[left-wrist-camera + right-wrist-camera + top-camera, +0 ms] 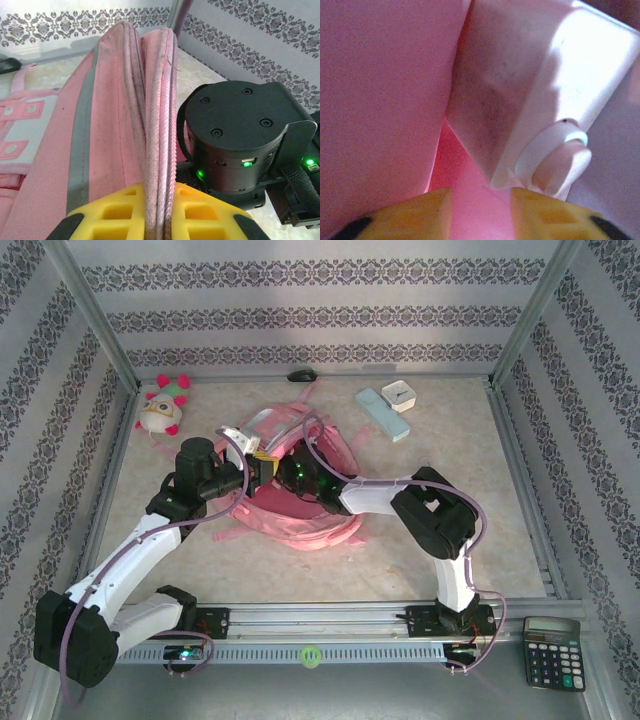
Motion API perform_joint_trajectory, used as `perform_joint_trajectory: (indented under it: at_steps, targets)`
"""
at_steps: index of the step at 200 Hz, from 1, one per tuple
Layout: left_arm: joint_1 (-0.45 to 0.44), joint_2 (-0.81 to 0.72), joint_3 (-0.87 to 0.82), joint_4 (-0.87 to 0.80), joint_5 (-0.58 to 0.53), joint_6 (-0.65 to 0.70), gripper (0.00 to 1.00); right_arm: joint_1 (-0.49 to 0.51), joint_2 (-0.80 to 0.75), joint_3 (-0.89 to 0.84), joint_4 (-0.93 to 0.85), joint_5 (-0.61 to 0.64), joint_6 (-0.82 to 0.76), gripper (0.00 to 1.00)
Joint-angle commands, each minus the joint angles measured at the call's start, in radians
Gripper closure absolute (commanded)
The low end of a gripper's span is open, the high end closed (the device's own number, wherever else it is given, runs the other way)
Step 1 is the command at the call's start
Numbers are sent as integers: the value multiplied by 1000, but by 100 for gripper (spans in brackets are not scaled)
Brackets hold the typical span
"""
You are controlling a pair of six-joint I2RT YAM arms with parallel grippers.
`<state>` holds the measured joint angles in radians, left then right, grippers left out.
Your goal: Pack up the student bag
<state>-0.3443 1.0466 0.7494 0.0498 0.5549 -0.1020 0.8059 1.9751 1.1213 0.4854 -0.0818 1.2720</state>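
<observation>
Patterned wallpaper on three sides; beige table [470, 540] inside a metal frame.

On the left gripper [159, 202], the yellow fingers [115, 215] are pinched together on the student bag [115, 110]. Its corded pink rim is squeezed between them and stands up out of the grip. The other arm's black wrist [235, 135], green lights on, is just beside the rim.

The right gripper [480, 202] is down inside the bag, pink fabric all round. A gap shows between its yellow fingertips [420, 212]; cannot tell whether they clamp anything. A whitish carton [520, 100] with a round cap lies just ahead, lower corner close to one finger; touching or apart, cannot tell.

The bag sits mid-table, a little toward the far edge, with both grippers meeting at its top and straps trailing toward the near edge.

Further out:
- plush toy [165, 405], far left corner
- small dark object [302, 374], middle of the far edge
- white square box [400, 393] and pale long case [383, 412], just beside each other toward the far right corner
- black calculator [553, 650] on the ledge past the near right corner
</observation>
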Motion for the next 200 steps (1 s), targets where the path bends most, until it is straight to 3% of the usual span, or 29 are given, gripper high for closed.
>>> perform_joint_trajectory:
  at_steps: [1, 23, 41, 81, 107, 121, 152, 200]
  targets:
    - [-4, -35, 57, 81, 24, 54, 100, -23, -86, -84, 51, 7, -45, 54]
    - [-4, -50, 57, 29, -3, 94, 100, -30, -261, -213, -76, -8, -108, 43]
    - [-2, -65, 53, -5, -10, 111, 100, -66, -399, -247, -332, -44, -205, 35]
    - [2, -93, 48, -61, -11, 126, 100, -273, -512, -119, -869, -96, -646, 21]
    - [4, -98, 57, -89, -4, 135, 100, -446, -408, 76, -1102, -43, -1028, 6]
    - [5, -98, 63, -95, -3, 137, 100, -524, -305, 197, -1171, 24, -1181, 3]
    - [4, -87, 64, -87, 6, 131, 100, -650, -38, 479, -1236, 75, -1360, 2]
    - [8, -82, 77, -104, -9, 118, 100, -689, 181, 713, -1220, 41, -1576, 2]
